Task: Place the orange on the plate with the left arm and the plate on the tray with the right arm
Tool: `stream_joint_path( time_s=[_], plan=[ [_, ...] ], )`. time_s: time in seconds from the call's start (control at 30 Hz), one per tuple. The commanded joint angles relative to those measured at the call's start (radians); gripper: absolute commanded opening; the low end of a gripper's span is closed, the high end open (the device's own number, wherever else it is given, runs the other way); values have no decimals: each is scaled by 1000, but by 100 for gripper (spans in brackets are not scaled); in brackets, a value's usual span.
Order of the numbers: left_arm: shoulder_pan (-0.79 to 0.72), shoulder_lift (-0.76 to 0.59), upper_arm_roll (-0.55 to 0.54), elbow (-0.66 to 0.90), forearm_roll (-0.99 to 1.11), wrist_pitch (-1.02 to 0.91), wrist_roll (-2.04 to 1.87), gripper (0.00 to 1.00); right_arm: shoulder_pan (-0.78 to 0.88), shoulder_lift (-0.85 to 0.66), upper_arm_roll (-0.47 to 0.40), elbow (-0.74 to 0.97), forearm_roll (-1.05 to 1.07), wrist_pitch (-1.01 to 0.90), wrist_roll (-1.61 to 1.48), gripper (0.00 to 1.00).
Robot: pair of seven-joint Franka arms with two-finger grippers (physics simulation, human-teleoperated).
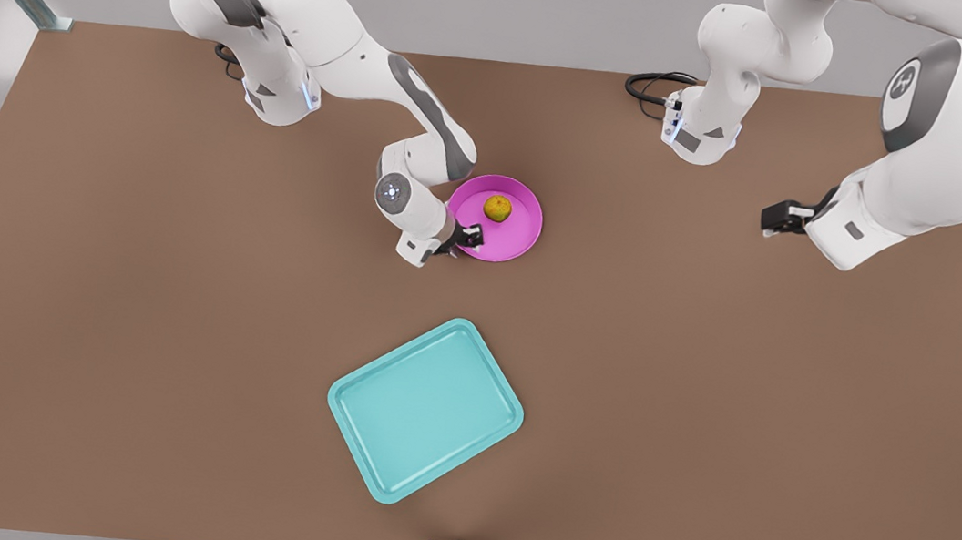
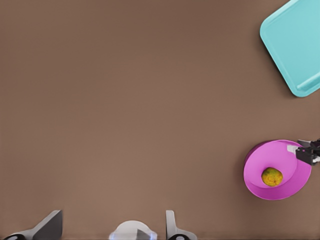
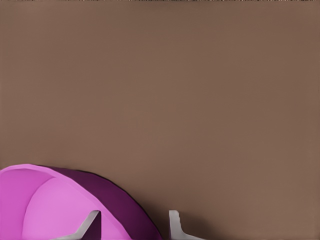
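The orange sits inside the magenta plate, a little off centre toward the far side of the dish, and the plate rests on the brown bench near its middle. The teal tray lies flat on the bench nearer the camera in the front view, turned at an angle, well apart from the plate and with nothing on it. The right hand belongs to the arm on the front view's left; it is down at the plate's rim on the side facing the tray. In the right wrist view that hand has its two fingers spread, one over the pink inside of the plate and the other outside over bare bench, so the rim runs between them; a strip of bench shows between the outer finger and the rim, so the fingers are parted and not clamping. The left hand is on the arm at the front view's right, held above the bench and well away from plate and tray, waiting. In the left wrist view its fingers stand wide apart and grip nothing, and the plate with the orange and a corner of the tray show farther off.
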Motion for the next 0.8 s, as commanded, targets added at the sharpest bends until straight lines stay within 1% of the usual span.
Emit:
stream_joint_path(
  time_s=[0.0,0.03,0.07,0.13,0.2,0.3,0.5,0.67,0.77],
  plan=[
    [1,-3,0,2,-2,-24,74,100,0,-2,1,3,0,0,13,52],
    [1,-4,0,0,-8,-24,74,100,-2,-2,1,4,0,-2,14,40],
    [1,-3,0,2,-17,-23,74,100,-3,-2,1,4,0,-5,16,34],
    [1,-4,3,7,-34,-20,72,100,-6,-2,1,9,0,-19,19,29],
    [1,-1,3,10,-34,-18,66,100,-8,-5,1,15,0,-37,13,22],
    [1,0,2,11,-34,-20,65,100,-19,-15,0,36,0,-69,11,21],
    [0,0,2,11,-34,-20,54,100,-34,-52,1,38,0,-71,10,21],
    [0,-1,2,11,-32,-21,54,100,-106,-88,3,52,2,-114,8,21],
    [0,0,0,11,-34,-23,43,100,-167,-92,1,98,2,-155,6,21]
  ],
)
